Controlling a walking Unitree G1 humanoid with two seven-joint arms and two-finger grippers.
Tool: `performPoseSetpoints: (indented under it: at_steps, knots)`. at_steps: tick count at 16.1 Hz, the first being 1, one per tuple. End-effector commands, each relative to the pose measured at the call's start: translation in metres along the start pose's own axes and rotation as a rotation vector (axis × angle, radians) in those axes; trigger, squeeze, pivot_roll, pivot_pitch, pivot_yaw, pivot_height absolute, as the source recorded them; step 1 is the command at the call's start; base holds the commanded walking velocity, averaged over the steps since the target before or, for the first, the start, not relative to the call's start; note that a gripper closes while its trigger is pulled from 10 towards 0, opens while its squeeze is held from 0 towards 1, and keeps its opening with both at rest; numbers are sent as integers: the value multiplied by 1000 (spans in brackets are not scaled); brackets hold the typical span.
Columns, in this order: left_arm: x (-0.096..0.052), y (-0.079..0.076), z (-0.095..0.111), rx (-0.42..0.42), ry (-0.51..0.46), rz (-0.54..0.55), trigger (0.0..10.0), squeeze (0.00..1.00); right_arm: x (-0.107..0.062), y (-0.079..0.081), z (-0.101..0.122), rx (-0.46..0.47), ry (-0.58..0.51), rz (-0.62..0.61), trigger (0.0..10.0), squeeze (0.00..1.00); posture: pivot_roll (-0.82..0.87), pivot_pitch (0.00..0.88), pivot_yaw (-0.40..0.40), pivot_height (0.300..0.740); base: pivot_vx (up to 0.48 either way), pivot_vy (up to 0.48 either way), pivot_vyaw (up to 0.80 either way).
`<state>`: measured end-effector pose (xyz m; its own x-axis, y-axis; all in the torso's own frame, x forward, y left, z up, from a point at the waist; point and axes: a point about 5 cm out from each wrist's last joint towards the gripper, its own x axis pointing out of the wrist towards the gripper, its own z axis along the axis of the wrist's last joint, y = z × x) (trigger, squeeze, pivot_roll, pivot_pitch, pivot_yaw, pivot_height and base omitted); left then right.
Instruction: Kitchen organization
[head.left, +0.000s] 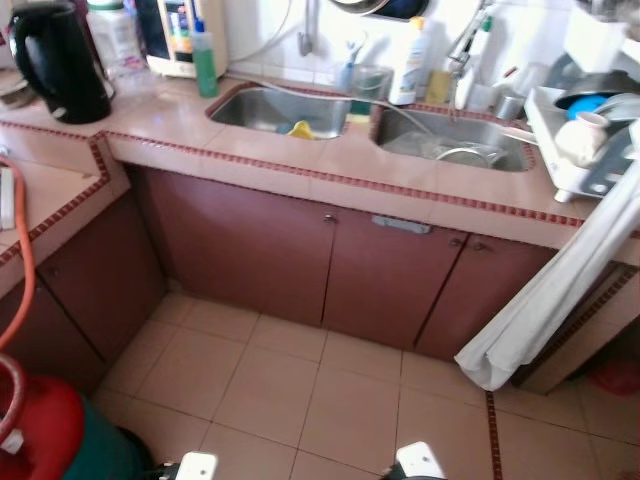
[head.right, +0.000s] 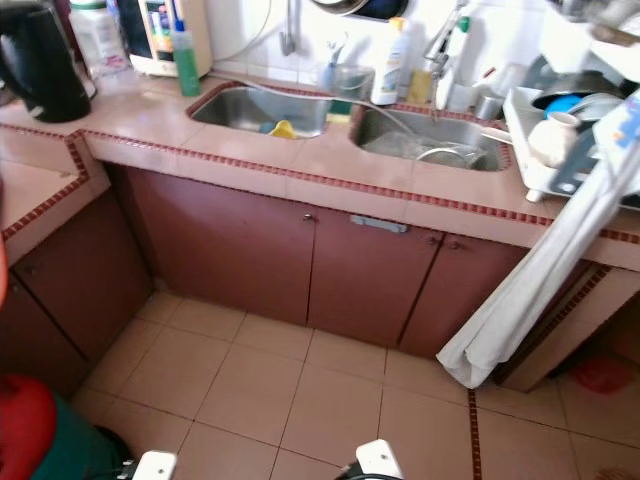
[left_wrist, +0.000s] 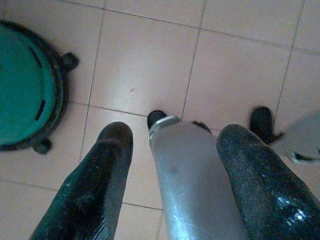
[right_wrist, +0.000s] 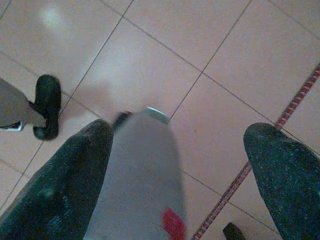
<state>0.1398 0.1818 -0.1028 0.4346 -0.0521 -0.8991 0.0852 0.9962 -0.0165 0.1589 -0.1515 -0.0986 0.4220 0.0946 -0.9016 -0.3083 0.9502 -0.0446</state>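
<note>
A pink-tiled counter runs across in front of me, with a double steel sink. The left basin holds a small yellow item. The right basin holds metal ware. A black kettle stands at the far left and a green bottle beside the left basin. A white bottle stands behind the sinks. A white dish rack with crockery sits at the right. Both arms hang over the floor: left gripper open, right gripper open, nothing held.
Brown cabinet doors close the space under the counter. A red gas cylinder on a green wheeled base stands at my near left, with an orange hose. A white cloth hangs down at the right. Tiled floor lies ahead.
</note>
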Motion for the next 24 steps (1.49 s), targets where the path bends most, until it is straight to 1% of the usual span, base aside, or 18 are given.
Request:
performPoseSetpoints:
  at_steps: [1,3,7,10,13,15,16,19,21,24]
  knots:
    - [2,-9,5,-2,-10,-17,10000,0,-1,-7,-5,11,20,-21,10000,0,-83,0,-1,740,0,0,0]
    - [2,-10,8,2,-14,-20,10000,0,-1,-7,-5,12,21,-22,10000,0,-84,0,-2,740,0,0,0]
    - [2,-10,9,14,-17,-21,10000,0,-3,-14,-10,13,24,-26,10000,0,-83,0,-5,740,0,0,0]
    - [2,-11,8,26,-16,-25,10000,0,-6,-26,-18,-10,26,-30,10000,0,-84,0,-6,740,0,0,0]
    - [1,-8,3,21,-1,-13,10000,0,-10,-39,-25,-36,34,-43,10000,0,-84,0,-5,740,0,0,0]
    - [1,-6,2,12,1,-5,10000,0,-11,-42,-29,-55,41,-37,10000,0,-83,0,-6,740,0,0,0]
    - [1,-4,2,8,2,0,10000,0,-11,-42,-31,-63,46,-36,10000,0,-82,0,-7,740,0,0,0]
    - [0,-2,0,9,5,3,10000,0,-9,-31,-31,-71,45,-24,10000,0,-83,0,-10,740,0,0,0]
    - [0,-2,-2,7,7,1,10000,0,-5,-15,-24,-69,27,4,10000,0,-80,0,-14,740,0,0,0]
    - [0,-3,-3,6,6,-2,10000,0,-4,-9,-18,-77,18,12,10000,0,-79,0,-14,740,0,0,0]
